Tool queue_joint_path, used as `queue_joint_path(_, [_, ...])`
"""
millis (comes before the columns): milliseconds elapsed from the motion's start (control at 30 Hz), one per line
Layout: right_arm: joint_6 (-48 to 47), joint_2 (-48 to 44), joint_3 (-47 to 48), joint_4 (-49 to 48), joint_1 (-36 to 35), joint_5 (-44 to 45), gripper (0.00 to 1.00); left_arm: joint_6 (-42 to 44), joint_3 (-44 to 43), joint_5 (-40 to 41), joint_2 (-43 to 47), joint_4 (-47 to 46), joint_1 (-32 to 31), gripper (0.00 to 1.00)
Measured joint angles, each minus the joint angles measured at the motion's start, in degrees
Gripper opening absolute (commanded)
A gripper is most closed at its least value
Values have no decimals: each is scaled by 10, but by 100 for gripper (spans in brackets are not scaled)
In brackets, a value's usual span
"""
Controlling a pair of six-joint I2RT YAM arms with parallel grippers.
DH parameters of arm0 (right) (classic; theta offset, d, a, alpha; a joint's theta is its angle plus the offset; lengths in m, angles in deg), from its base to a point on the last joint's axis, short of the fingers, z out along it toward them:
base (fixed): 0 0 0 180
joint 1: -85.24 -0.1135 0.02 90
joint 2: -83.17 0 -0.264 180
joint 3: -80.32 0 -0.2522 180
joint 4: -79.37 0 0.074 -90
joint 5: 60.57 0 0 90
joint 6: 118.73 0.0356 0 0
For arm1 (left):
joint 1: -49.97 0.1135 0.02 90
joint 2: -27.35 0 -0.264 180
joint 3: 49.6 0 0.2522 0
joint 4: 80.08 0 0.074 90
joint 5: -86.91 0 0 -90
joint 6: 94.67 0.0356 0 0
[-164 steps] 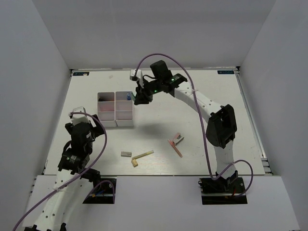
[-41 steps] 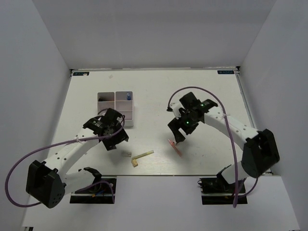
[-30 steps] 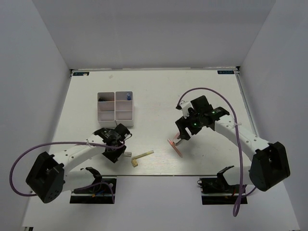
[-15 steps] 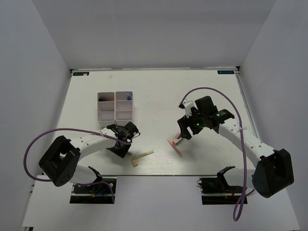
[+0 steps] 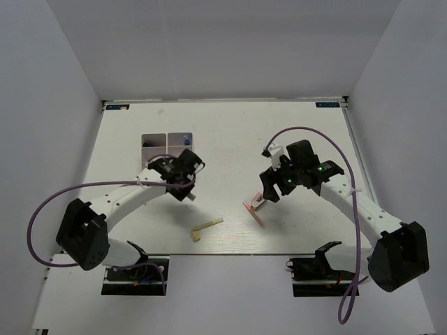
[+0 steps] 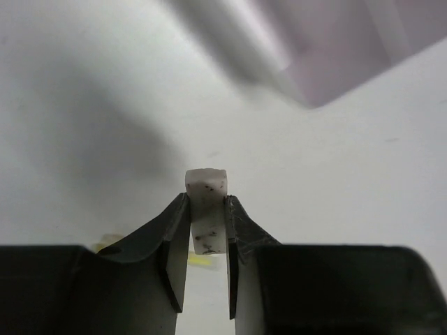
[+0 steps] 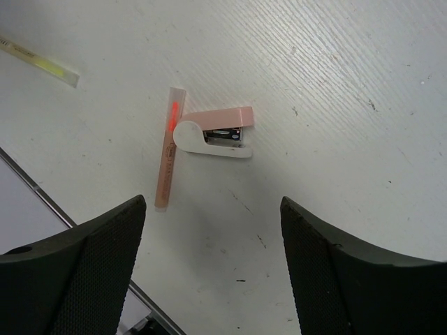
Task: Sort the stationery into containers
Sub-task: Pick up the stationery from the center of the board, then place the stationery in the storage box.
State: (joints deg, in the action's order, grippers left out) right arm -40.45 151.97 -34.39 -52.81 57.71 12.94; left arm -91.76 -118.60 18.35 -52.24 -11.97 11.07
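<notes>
My left gripper (image 6: 207, 241) is shut on a small grey-white speckled block (image 6: 207, 202), held above the table just in front of the white organizer box (image 6: 349, 49). From above, that gripper (image 5: 186, 188) hangs by the box's near right corner (image 5: 155, 142), the block (image 5: 190, 197) at its tip, and the arm hides the box's near compartments. A blue-capped tube (image 5: 186, 138) stands in a back compartment. My right gripper (image 7: 213, 265) is open over a pink stick (image 7: 170, 150) and a pink-and-white stapler (image 7: 213, 132); seen from above, it (image 5: 269, 192) hovers beside them, holding nothing.
A yellowish stick (image 5: 207, 227) with a short piece at its end lies near the table's front edge; its tip also shows in the right wrist view (image 7: 38, 61). The table's near edge (image 7: 42, 199) runs close to the pink stick (image 5: 255, 214).
My left gripper closed on the block near the front edge, lifted it and carried it back toward the organizer box. The right arm has moved away from the box and opened.
</notes>
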Motion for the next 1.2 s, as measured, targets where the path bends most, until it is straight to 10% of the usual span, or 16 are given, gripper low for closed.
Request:
queue_joint_path(267, [3,0,0,-1,2,0,70,102,-171,19,-33,16,102,0])
queue_joint_path(467, [5,-2,-4,-7,4,-3,36,144,-294,3,-151,16,159,0])
queue_joint_path(1200, [8,-18,-8,-12,6,-5,33,75,-321,22,-234,41,173,23])
